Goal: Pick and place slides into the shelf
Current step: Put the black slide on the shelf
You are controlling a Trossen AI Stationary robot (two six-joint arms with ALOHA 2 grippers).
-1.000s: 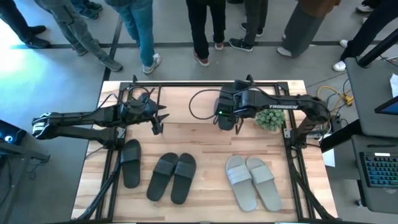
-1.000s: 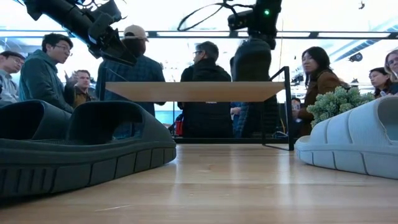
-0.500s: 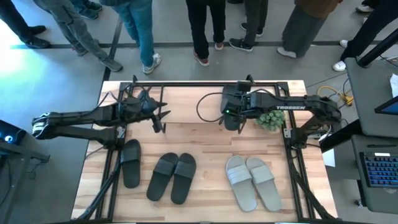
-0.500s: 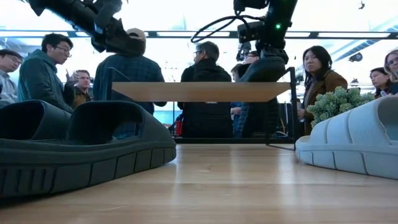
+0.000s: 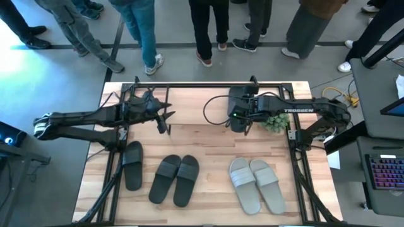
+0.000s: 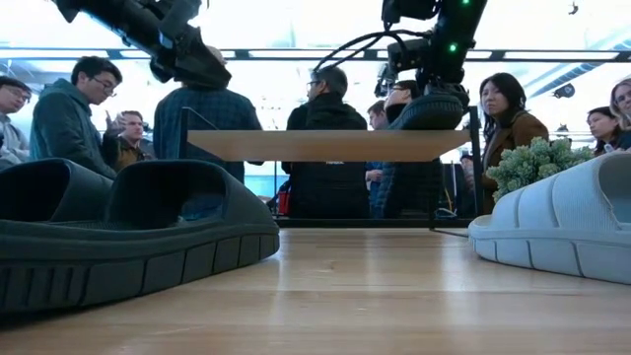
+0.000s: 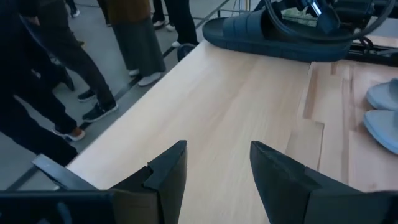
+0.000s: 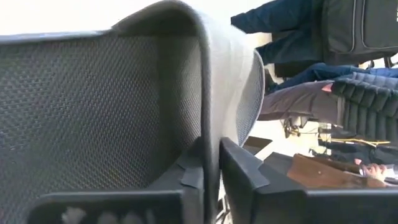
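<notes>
A dark slide (image 7: 280,34) lies on the right end of the shelf's top board (image 6: 315,145), and my right gripper (image 8: 211,149) is shut on it from above (image 6: 426,110). My left gripper (image 5: 165,122) hangs open over the left part of the board (image 7: 249,93), with nothing between its fingers (image 7: 217,155). On the table in front of the shelf lie a single dark slide (image 5: 132,165), a dark pair (image 5: 175,180) and a light grey pair (image 5: 255,184), all sole down. My right gripper pinches the dark slide's wide strap at its edge (image 8: 211,118), one finger on each face of the strap. The fingers slant down from above. The slide's sole (image 6: 429,123) rests on the top board's right end.
A small green plant (image 5: 274,121) stands just right of my right gripper. The shelf's black bars (image 5: 189,84) run along the far side. People stand beyond the table's far edge. The middle of the top board (image 7: 236,81) is bare wood.
My right gripper has moved toward the table's right edge and down with the dark slide. The slide hung upright below the fingers above the shelf. Now it lies on the top board's right end.
</notes>
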